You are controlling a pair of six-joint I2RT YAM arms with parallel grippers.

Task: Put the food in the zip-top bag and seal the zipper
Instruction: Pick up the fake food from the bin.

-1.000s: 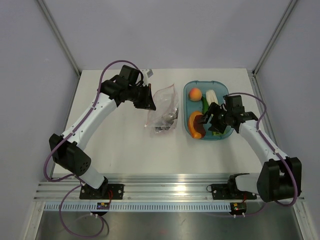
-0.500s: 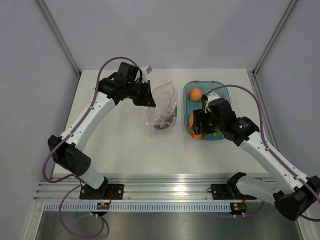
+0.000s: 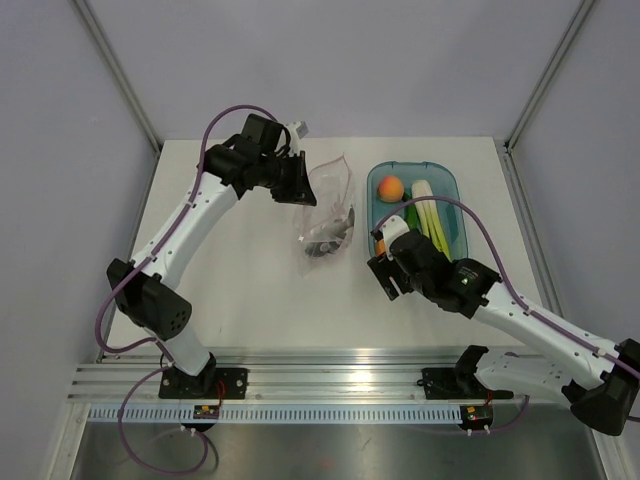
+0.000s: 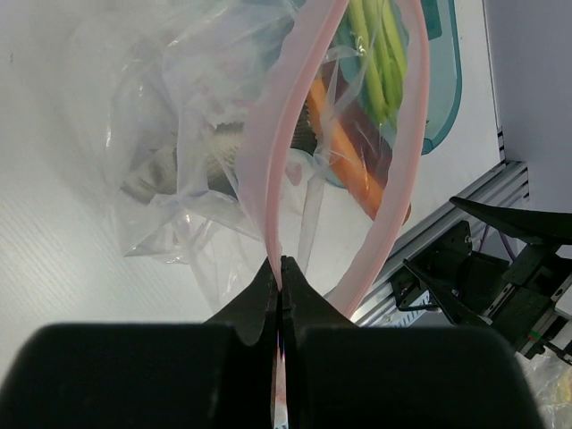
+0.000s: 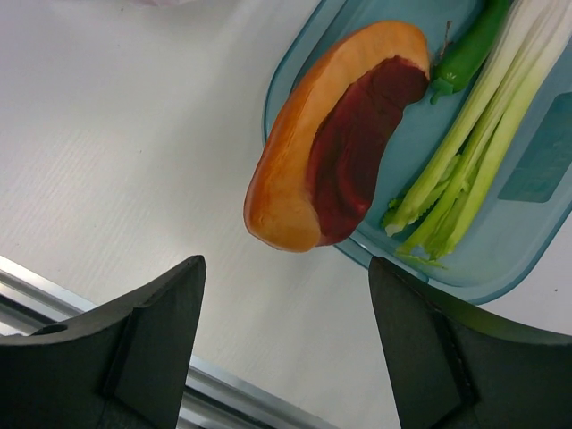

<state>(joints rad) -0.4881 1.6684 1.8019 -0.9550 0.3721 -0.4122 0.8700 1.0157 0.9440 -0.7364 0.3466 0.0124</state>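
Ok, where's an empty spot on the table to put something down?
Widest bare patch: in front of the bag, between the left arm and right arm, up to the rail. Crowded: the tray's near corner, where the right arm hovers.

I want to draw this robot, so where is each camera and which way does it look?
Top external: above, behind the robot, looking down on the table; the left arm and right arm show.
Left wrist: on the left arm, facing the zip-top bag; the left gripper shows, shut on the zipper.
Right wrist: on the right arm, looking down at the orange-and-red wedge; the open right gripper shows.
Shared: both wrist views show the light green stalks in the teal tray.
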